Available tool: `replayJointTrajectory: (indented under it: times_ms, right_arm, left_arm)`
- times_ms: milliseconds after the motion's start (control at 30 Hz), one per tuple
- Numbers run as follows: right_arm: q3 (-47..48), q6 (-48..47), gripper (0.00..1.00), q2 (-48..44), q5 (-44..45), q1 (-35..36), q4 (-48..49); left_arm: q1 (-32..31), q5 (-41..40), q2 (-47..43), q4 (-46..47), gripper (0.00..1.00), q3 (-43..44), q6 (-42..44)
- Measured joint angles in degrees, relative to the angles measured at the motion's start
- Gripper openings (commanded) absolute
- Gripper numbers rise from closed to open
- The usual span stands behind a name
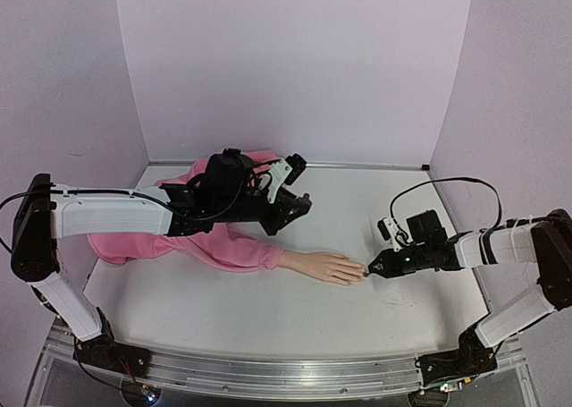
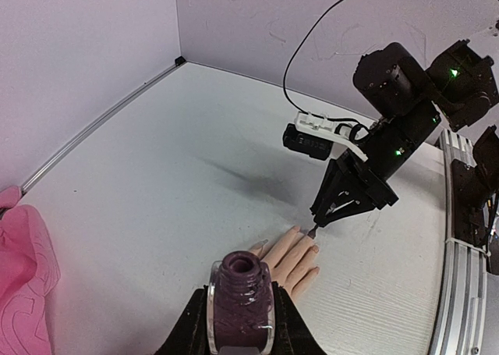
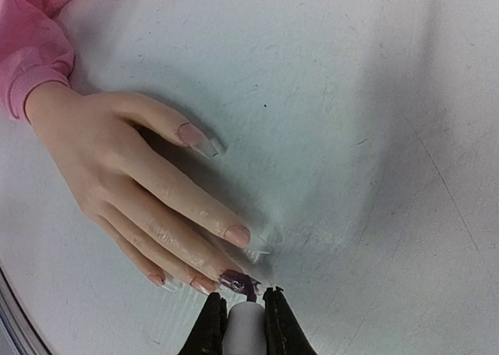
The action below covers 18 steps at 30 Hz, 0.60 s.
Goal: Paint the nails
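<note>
The flesh-coloured mannequin hand (image 1: 326, 267) lies palm down mid-table, fingers pointing right. In the right wrist view the middle finger's nail (image 3: 234, 280) is coated dark purple. The index nail (image 3: 238, 235), thumb nail (image 3: 191, 135) and ring nail (image 3: 204, 285) are skin-toned. My right gripper (image 3: 244, 304) is shut on the white brush cap (image 3: 245, 328). Its dark brush tip (image 3: 251, 291) touches the purple nail. Behind the hand, my left gripper (image 2: 240, 324) is shut on the open purple polish bottle (image 2: 240, 296), held upright above the table.
The pink sleeve (image 1: 223, 241) spreads from the wrist toward the back left under the left arm. Lilac walls enclose the table on three sides. A metal rail (image 1: 286, 371) runs along the near edge. A black cable (image 1: 447, 185) loops above the right arm.
</note>
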Motion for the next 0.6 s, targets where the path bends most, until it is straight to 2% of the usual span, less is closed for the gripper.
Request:
replayJointTrajectory:
  times_ms: [600]
  right_arm:
    - [0.5,0.2,0.0,0.1,1.8,0.3,-0.8]
  left_arm:
    - [0.0,0.0,0.0,0.0,0.0,0.0,0.0]
